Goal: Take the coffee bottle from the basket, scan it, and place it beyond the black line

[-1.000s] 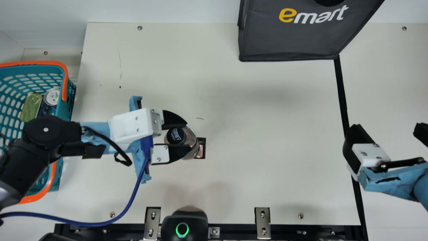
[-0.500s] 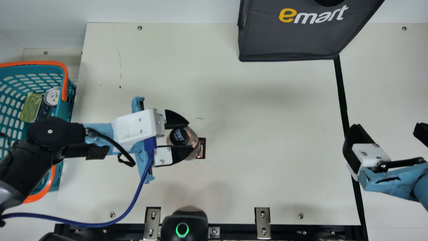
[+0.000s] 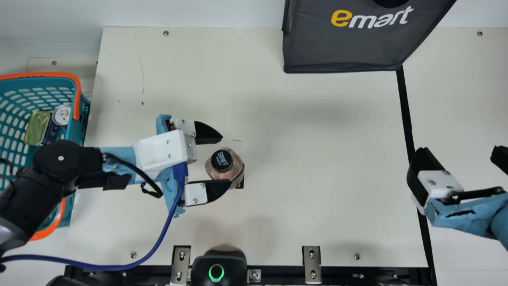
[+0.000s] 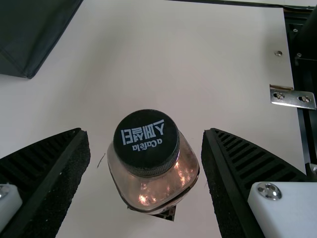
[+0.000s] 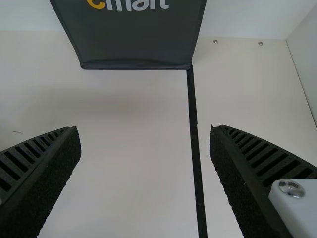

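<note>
My left gripper (image 3: 220, 162) is open around the coffee bottle (image 3: 237, 163), which stands upright over the small dark-framed scanner window (image 3: 241, 183) in the table. In the left wrist view, the black-capped bottle (image 4: 181, 171) is between the spread fingers of my left gripper (image 4: 146, 133), with a gap at each side. My right gripper (image 3: 458, 153) stands open over the black line (image 3: 405, 107) at the right. The right wrist view has the line (image 5: 194, 144) between the parted fingers of my right gripper (image 5: 145, 130). The teal basket (image 3: 75, 133) is at the far left.
A dark grey bag (image 3: 349, 47) stands at the back, by the line's far end. Cans (image 3: 61, 114) lie in the basket. A black device with a green ring (image 3: 216, 273) and metal brackets (image 3: 311, 264) line the front edge.
My left gripper shifted slightly right with the bottle between its fingers, then its fingers opened and let the bottle go. The right arm kept still.
</note>
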Action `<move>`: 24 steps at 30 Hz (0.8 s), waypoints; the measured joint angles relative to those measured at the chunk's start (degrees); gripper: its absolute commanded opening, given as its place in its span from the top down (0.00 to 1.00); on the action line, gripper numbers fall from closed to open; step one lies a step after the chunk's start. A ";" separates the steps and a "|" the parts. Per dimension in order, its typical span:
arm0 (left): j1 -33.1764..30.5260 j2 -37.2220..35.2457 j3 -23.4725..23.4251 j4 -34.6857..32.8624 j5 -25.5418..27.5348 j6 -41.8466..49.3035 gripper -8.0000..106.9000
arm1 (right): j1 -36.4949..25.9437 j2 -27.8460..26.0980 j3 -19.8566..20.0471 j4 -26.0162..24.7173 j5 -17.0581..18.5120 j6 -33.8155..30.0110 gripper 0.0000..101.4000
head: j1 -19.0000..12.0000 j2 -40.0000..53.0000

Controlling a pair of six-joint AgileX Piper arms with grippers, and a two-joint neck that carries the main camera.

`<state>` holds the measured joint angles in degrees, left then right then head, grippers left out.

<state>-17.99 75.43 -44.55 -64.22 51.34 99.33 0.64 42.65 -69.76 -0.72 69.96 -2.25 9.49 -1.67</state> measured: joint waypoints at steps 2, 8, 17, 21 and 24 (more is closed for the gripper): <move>0.13 -0.71 -0.20 0.67 -0.24 -1.26 0.15 | 0.00 0.00 0.00 0.00 0.00 0.00 0.10 | 0.00 0.00; 0.36 -3.03 -1.13 2.24 -0.62 -5.76 0.15 | 0.00 0.00 0.00 0.00 -0.02 0.00 0.10 | 0.00 0.00; 0.81 -6.72 -2.86 4.33 -0.43 -14.83 0.15 | 0.00 0.00 0.00 0.00 -0.02 0.00 0.10 | 0.00 0.00; 1.26 -8.31 -3.11 5.59 -1.28 -18.91 0.15 | 0.00 0.00 0.00 0.00 -0.02 0.00 0.10 | 0.00 0.00; 1.52 -9.51 -3.11 6.82 -2.42 -21.29 0.15 | 0.00 0.00 0.00 0.00 -0.02 0.00 0.10 | 0.00 0.00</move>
<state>-16.47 65.92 -47.66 -57.40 48.92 78.03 0.64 42.65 -69.76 -0.72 69.94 -2.25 9.49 -1.67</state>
